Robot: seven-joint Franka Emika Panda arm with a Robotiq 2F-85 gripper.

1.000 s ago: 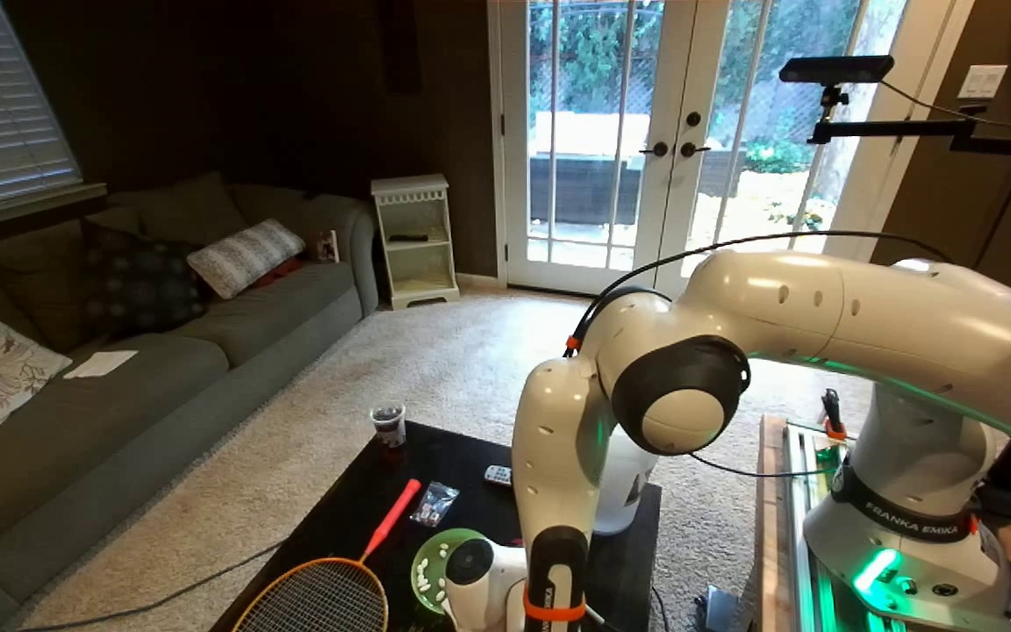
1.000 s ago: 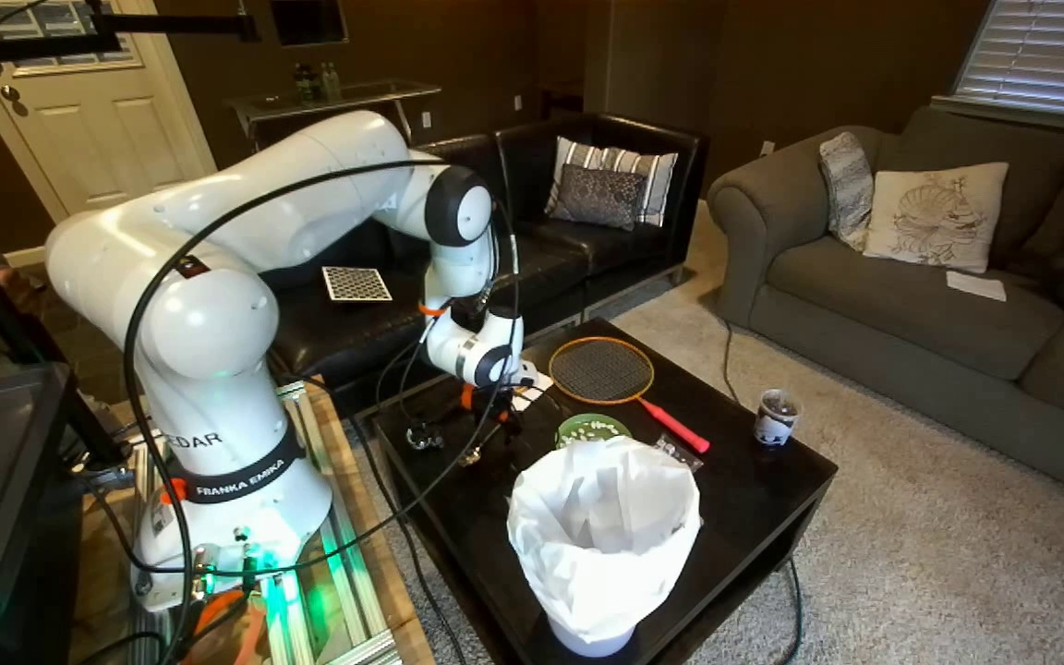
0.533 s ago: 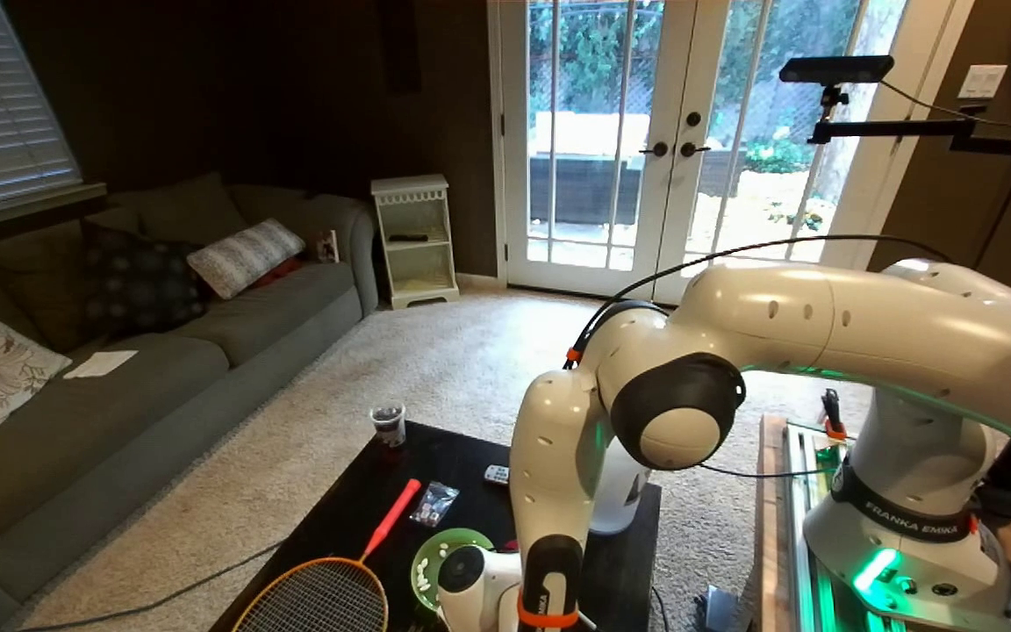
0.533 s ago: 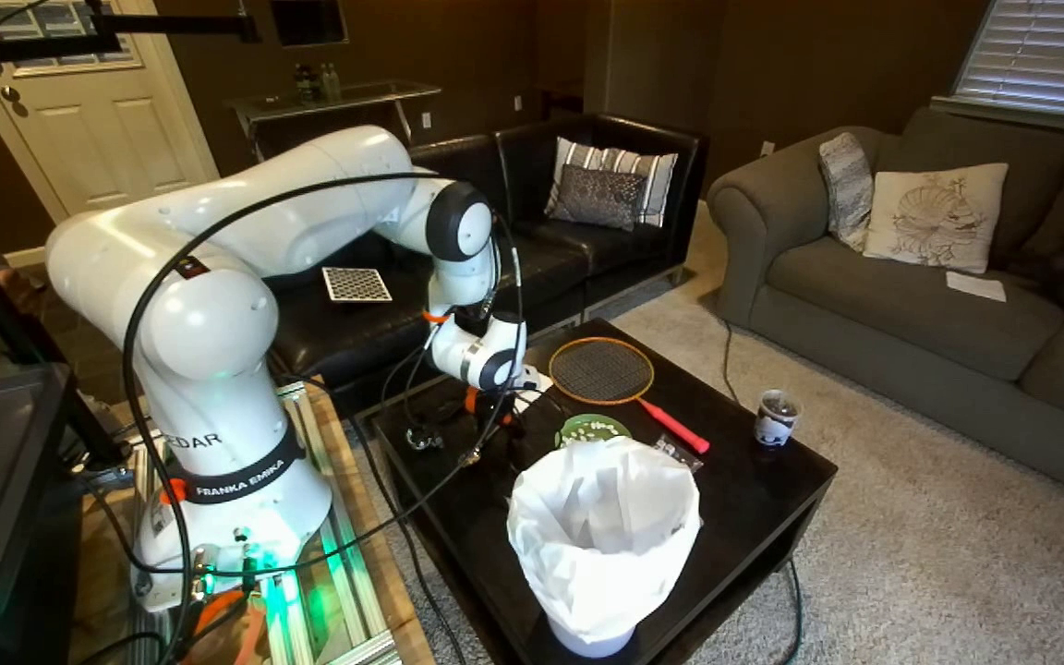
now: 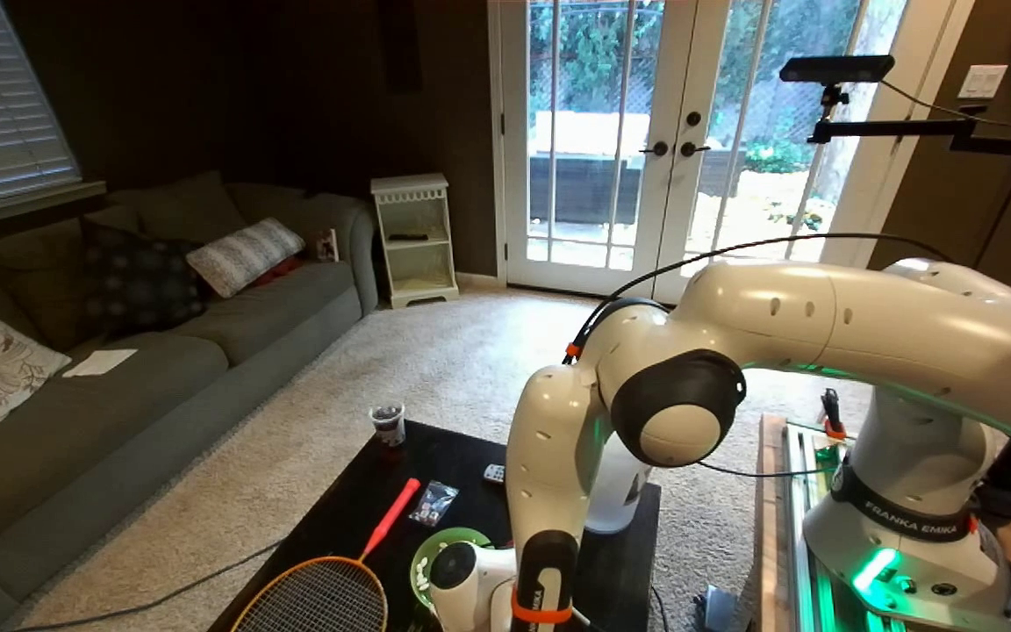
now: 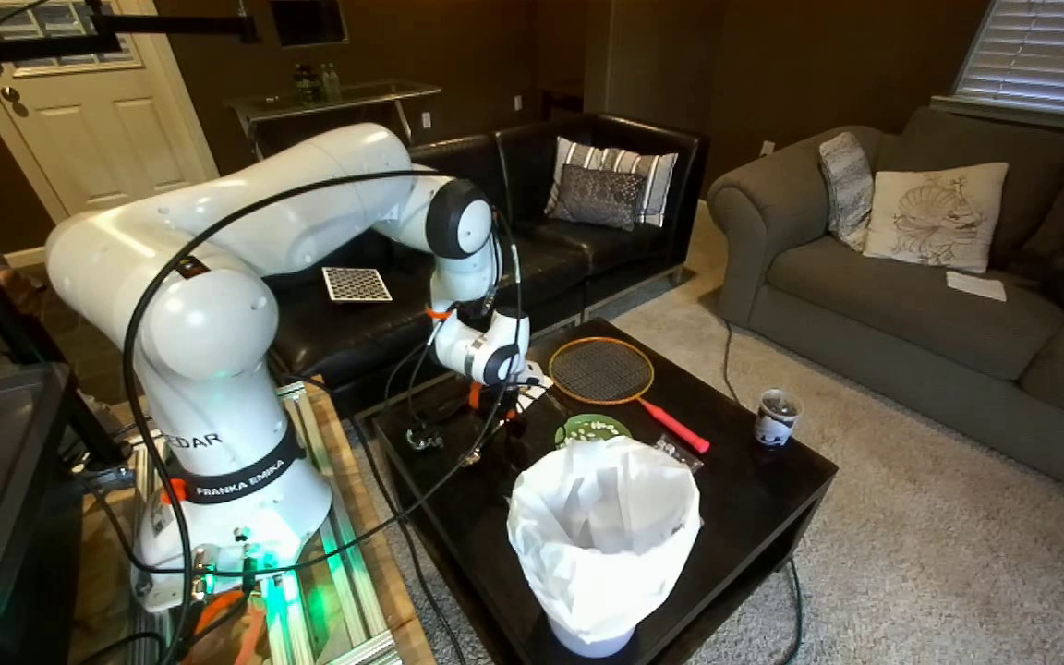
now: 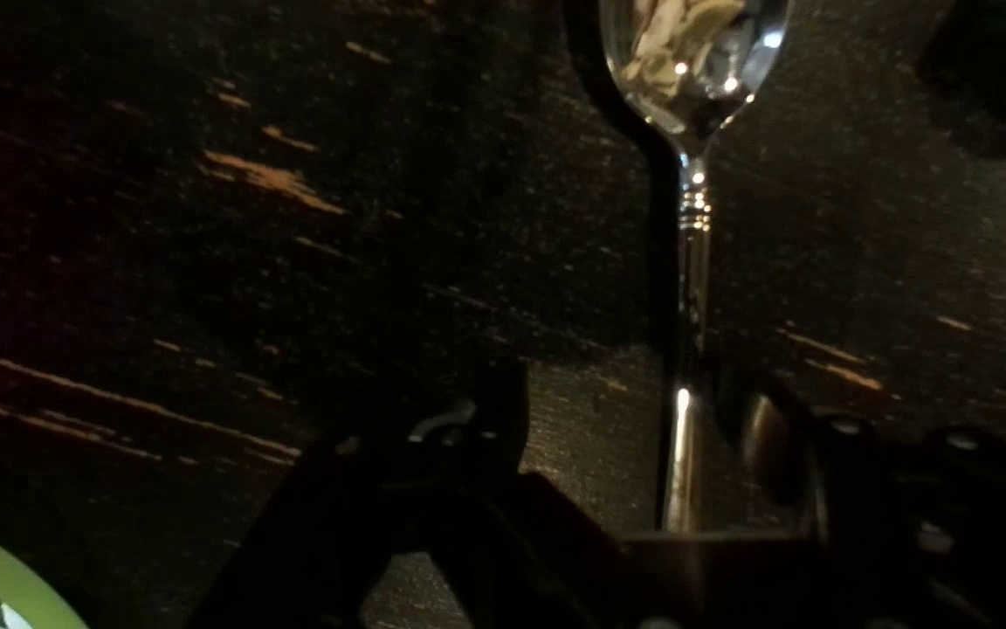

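Standing on pale carpet [image 6: 938,554], the scratched table [image 6: 744,499] bears a spoon [image 7: 693,279].

exterior views angled down from opposite sides, sharing the table [image 6: 735,499], wrist view close above spoon [image 7: 694,262]

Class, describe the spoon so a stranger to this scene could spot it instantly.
Start at the dark coffee table, then find the open pincer above it in the wrist view. The spoon has its handle between the jaws; its shiny metal and slim shape set it apart from the green bowl.
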